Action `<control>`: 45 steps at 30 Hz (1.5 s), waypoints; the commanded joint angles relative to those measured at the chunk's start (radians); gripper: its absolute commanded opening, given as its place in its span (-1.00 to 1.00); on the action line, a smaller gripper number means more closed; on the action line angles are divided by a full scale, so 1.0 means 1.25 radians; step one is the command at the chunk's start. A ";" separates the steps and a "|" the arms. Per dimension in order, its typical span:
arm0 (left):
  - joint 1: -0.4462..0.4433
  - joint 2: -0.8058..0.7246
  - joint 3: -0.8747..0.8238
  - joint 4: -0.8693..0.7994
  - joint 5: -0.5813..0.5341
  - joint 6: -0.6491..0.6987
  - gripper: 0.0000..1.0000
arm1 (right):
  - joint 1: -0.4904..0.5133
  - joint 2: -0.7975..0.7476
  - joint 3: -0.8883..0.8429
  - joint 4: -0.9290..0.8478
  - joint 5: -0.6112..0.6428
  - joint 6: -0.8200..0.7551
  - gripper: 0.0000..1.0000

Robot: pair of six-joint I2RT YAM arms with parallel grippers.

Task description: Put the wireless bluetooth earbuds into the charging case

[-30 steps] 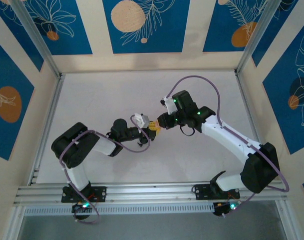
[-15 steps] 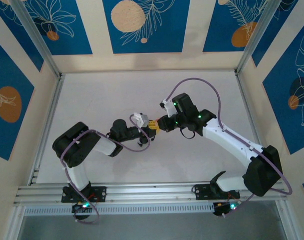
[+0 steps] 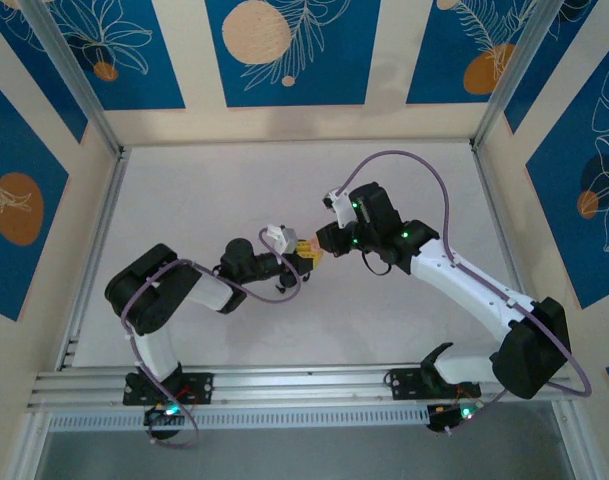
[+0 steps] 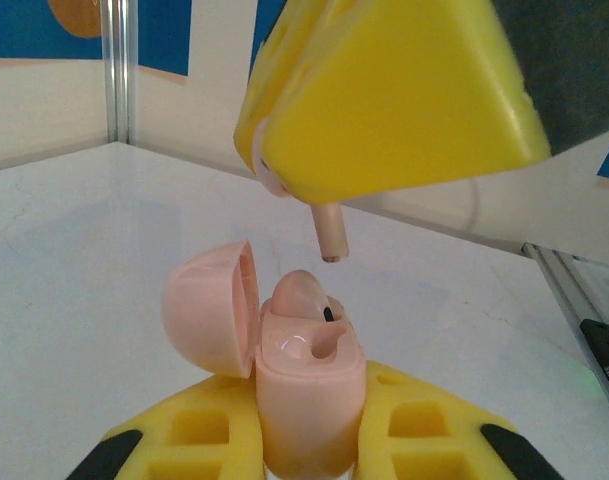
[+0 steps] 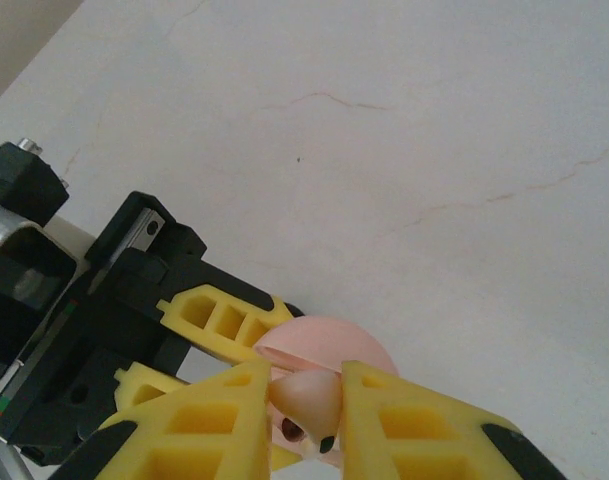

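Left hand clenched on open pink charging case, one pink earbud seated inside. Right hand grasps second pink earbud, stem down, just above case.

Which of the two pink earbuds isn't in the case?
The earbud pinched in the right pincer, stem pointing down above the open case; the other earbud already sits inside.

Open pink case holds one pink bud; second bud hangs above.
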 commanded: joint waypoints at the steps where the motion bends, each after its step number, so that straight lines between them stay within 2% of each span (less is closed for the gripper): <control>1: -0.007 0.002 0.018 0.043 0.012 -0.020 -0.80 | 0.006 0.002 -0.005 0.028 0.004 -0.014 -0.59; 22: -0.007 -0.012 0.040 0.044 -0.008 -0.062 -0.80 | 0.013 0.001 -0.048 0.031 -0.008 -0.008 -0.59; 32: -0.007 -0.007 0.045 0.043 0.004 -0.078 -0.80 | 0.014 -0.017 -0.031 0.082 0.032 -0.018 -0.59; 45: -0.006 -0.006 0.064 0.043 0.001 -0.138 -0.80 | 0.014 -0.024 -0.048 0.100 0.037 -0.017 -0.59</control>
